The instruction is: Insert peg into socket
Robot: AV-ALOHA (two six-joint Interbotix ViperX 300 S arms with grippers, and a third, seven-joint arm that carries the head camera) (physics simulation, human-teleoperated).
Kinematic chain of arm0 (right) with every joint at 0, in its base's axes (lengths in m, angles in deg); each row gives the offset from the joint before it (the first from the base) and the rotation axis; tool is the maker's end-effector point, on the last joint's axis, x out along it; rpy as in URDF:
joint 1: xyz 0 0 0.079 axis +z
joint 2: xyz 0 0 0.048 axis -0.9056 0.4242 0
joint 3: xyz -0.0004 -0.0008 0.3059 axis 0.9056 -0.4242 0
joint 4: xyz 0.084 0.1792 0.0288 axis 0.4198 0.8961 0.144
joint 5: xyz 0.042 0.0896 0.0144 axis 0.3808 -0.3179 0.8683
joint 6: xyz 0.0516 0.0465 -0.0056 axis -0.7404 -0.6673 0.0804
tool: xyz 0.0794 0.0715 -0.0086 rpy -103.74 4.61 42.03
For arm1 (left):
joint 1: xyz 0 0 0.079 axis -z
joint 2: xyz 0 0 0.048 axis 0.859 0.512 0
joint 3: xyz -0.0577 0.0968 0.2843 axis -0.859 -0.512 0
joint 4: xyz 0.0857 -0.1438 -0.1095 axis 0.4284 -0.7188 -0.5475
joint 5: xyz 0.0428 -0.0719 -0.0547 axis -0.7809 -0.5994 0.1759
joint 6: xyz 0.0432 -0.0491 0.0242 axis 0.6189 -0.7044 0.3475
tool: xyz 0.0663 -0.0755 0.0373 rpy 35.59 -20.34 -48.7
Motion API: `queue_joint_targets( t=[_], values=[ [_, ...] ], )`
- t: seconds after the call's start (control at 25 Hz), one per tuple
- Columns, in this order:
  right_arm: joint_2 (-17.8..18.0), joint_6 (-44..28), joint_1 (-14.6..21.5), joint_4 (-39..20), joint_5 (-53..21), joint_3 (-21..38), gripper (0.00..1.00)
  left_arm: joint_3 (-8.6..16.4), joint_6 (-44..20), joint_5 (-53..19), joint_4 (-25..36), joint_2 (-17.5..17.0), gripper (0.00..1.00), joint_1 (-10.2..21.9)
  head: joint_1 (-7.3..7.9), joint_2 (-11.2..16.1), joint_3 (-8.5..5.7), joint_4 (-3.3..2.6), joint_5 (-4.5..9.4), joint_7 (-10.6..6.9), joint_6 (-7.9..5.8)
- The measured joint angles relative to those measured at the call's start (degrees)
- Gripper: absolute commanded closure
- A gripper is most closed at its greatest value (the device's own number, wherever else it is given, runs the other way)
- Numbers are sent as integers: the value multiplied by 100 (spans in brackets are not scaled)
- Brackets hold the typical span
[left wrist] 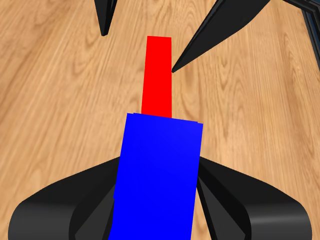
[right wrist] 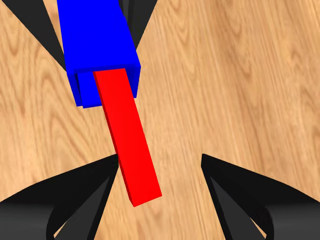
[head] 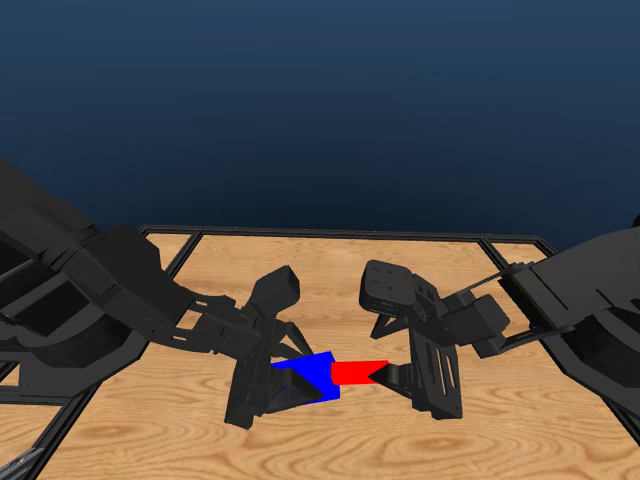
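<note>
Hiding its far end, the peg [right wrist: 127, 135] sits inside the socket [right wrist: 97, 40].

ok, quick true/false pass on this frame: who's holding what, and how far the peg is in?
1. The left pincer is clamped on the socket. True.
2. The peg is apart from the socket. False: one end sits inside the socket's open end.
3. The right pincer has its jaws spread wider than the peg. True.
4. The peg is fully buried in the socket. False: most of its length sticks out towards the right pincer.
5. The socket is red and the peg blue. False: the socket is blue and the peg red.
</note>
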Motion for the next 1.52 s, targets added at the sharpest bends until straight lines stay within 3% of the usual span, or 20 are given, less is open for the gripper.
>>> queue_joint_targets(
  t=[0.16,0.2,0.24,0.28,0.56,0.8,1.52],
  values=[
    [-121,-314,-3,-95,37,-247,0,-20,-199,-63,158,-59,100,-19,-41,15,-3,-7,5,34,8],
    [-142,-384,0,-101,51,-318,9,-20,-244,-111,203,-68,100,-28,-49,19,-5,-8,5,41,8],
    [-146,-445,8,-95,64,-406,94,-19,-293,-128,249,-71,100,-30,-57,24,-7,-9,7,46,8],
    [-146,-495,20,-74,87,-484,100,-20,-374,-165,295,-80,100,-51,-66,28,-8,-12,11,48,7],
    [-177,-802,150,110,293,-953,100,1,-623,-454,607,-204,100,-127,-125,40,-10,-36,32,14,-27],
    [-151,-806,89,107,588,-996,100,50,-872,-662,871,-252,100,-175,-168,40,-18,-51,35,-3,-49],
    [361,198,-84,245,1092,-150,100,269,-2049,-1599,1931,-312,100,-235,-187,56,-31,-50,63,19,-46]
  ],
)
